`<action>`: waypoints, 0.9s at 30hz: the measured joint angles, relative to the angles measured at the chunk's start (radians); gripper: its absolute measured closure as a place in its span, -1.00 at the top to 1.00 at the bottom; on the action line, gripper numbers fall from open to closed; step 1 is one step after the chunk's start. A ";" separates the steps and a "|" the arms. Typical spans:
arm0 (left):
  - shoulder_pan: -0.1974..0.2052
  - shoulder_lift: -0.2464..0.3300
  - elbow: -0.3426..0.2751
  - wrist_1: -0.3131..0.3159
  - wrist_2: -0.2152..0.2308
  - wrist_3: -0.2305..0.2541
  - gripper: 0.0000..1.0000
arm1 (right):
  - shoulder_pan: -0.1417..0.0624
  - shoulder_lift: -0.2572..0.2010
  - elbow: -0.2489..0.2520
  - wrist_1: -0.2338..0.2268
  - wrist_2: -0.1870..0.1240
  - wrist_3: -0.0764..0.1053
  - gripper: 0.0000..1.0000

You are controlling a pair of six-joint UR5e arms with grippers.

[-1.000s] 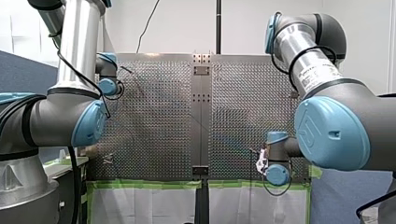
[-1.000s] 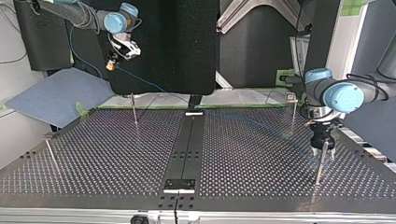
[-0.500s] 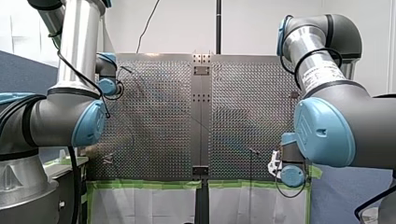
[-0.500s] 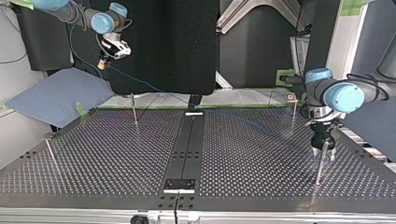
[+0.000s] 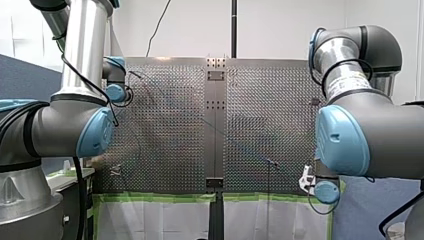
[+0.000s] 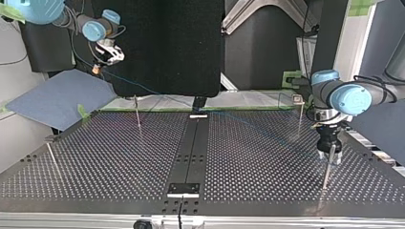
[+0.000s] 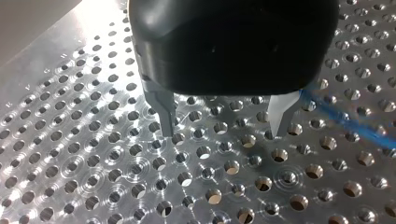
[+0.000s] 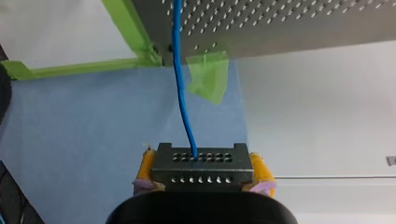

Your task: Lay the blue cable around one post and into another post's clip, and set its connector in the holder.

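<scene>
The wide perforated metal table (image 6: 119,157) fills most of the top view. My right arm (image 6: 36,8) reaches past the table's far corner at this view's left. Its jaws are closed on the black block-shaped connector (image 8: 201,163) and hold it in the air, off the table, above a blue-grey sheet (image 6: 57,98). My left arm (image 6: 351,98) hangs low over the table at the view's right. Its jaws stand open with nothing between them, close to a thin metal post (image 6: 326,172); I cannot tell if they touch it.

The thin blue cable (image 8: 182,88) leaves the connector, crosses the table's edge and runs toward the left jaws, passing just beside one finger (image 7: 282,114). It seems not yet laid around any post.

I judge that the routing step is in hand. The next move calls for carrying the connector around a post such as the slim far one (image 6: 137,114), without pulling the cable too tight.
</scene>
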 joint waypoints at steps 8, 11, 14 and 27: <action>0.000 0.000 0.000 0.000 -0.001 0.001 1.00 | -0.074 0.054 -0.042 -0.021 -0.069 -0.010 -1.00; 0.000 0.000 0.000 0.000 -0.001 0.001 1.00 | -0.095 0.056 -0.045 -0.043 -0.094 -0.016 -1.00; 0.000 0.000 0.000 0.000 -0.001 0.002 1.00 | -0.101 0.058 -0.046 -0.068 -0.120 -0.021 -1.00; -0.003 0.000 0.000 -0.027 -0.013 -0.003 1.00 | -0.091 0.060 -0.046 -0.172 -0.224 -0.022 -1.00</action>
